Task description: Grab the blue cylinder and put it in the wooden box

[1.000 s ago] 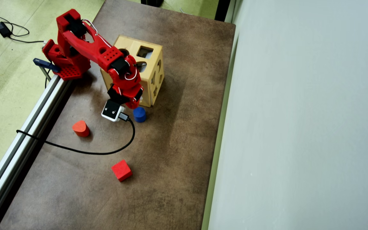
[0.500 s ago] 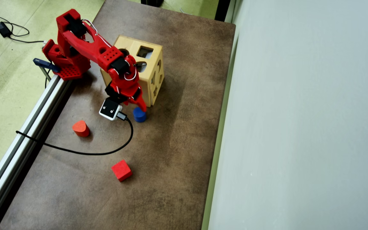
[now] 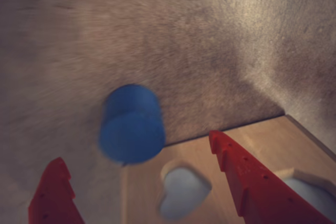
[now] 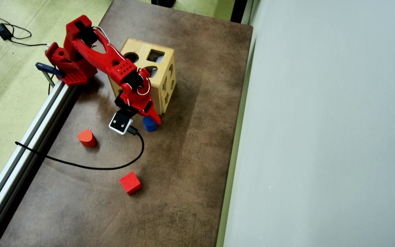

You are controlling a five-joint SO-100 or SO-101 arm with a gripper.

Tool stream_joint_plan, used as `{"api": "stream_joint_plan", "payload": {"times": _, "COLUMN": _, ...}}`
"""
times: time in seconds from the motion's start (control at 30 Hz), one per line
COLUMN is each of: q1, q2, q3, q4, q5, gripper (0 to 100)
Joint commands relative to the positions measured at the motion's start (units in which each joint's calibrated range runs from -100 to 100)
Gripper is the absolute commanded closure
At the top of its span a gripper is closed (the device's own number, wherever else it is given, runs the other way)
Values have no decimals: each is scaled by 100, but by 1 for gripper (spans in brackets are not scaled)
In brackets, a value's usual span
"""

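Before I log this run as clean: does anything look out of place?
Yes. The blue cylinder lies on the table beside the wooden box, not in it, and the open gripper holds nothing.

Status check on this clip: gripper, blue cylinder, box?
Gripper open, empty. Blue cylinder loose, blurred, beside wooden box, not inside. Nothing blocking.

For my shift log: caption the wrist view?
Open red end effector above blurred blue cylinder beside light-wood box.

Brown table [image 4: 190,164] between green floor [image 4: 9,85] and pale wall [image 4: 327,130].
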Motion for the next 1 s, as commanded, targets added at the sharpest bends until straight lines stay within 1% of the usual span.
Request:
{"api": "stream_joint_plan", "payload": {"times": 0.0, "q1": -39, "q2": 324, "q3": -430, "q4": -47, "q5": -20, "gripper": 59}}
{"api": "stream_joint_plan", "payload": {"times": 0.37, "q1": -54, "q2": 936, "q3": -1110, "q4": -39, "q5": 24, "gripper": 59}}
{"api": "stream_joint_plan", "payload": {"times": 0.43, "q1": -173, "q2": 1004, "q3": -1173, "q4": -39, "q5": 15, "gripper": 59}}
{"api": "stream_joint_plan", "payload": {"times": 0.67, "q1": -470, "q2": 1046, "q3": -1190, "q4": -39, "q5": -10, "gripper": 59}}
{"api": "stream_joint_plan", "payload": {"times": 0.97, "q1": -485, "q2": 1310, "q3": -1190, "q4": -39, "q5": -20, "gripper": 60}}
